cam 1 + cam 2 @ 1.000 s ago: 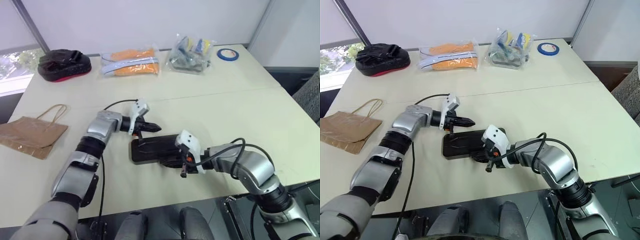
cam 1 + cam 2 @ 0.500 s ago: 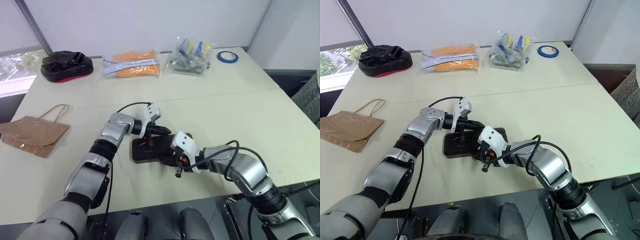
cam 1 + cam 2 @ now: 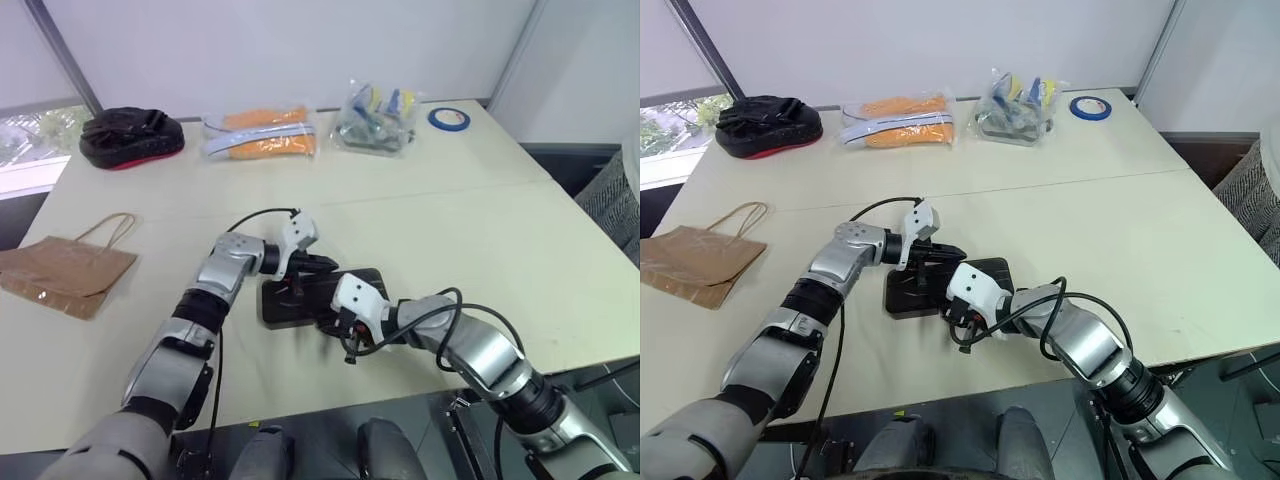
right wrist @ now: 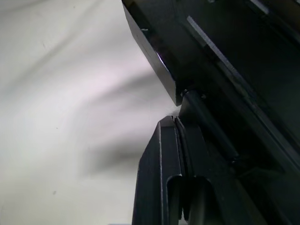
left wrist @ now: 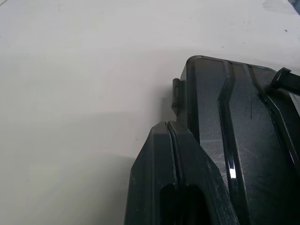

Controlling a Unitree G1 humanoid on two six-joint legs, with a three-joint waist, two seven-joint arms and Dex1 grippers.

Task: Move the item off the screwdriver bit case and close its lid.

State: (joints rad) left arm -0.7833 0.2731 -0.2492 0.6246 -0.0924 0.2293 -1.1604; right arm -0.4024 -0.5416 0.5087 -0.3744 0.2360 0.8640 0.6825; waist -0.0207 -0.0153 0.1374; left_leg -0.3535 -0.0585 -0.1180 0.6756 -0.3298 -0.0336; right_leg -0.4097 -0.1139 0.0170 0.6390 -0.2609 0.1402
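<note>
Flat brown kraft paper bag (image 3: 65,276) lies at nine o'clock; my clenched left gripper (image 3: 325,264) and right gripper (image 3: 343,330) press the slim dark grey plastic case (image 3: 300,298), whose lid needs latching next.

Along the far edge of my cream tabletop (image 3: 520,230) I see a black-and-red pouch (image 3: 131,135), a clear bag of orange items (image 3: 262,133), a clear bag of mixed tools (image 3: 379,114), and a blue tape roll (image 3: 448,118) near the corner.

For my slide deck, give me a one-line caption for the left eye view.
Both shut hands, left and right, work at the dark case; paper bag lies aside.
</note>
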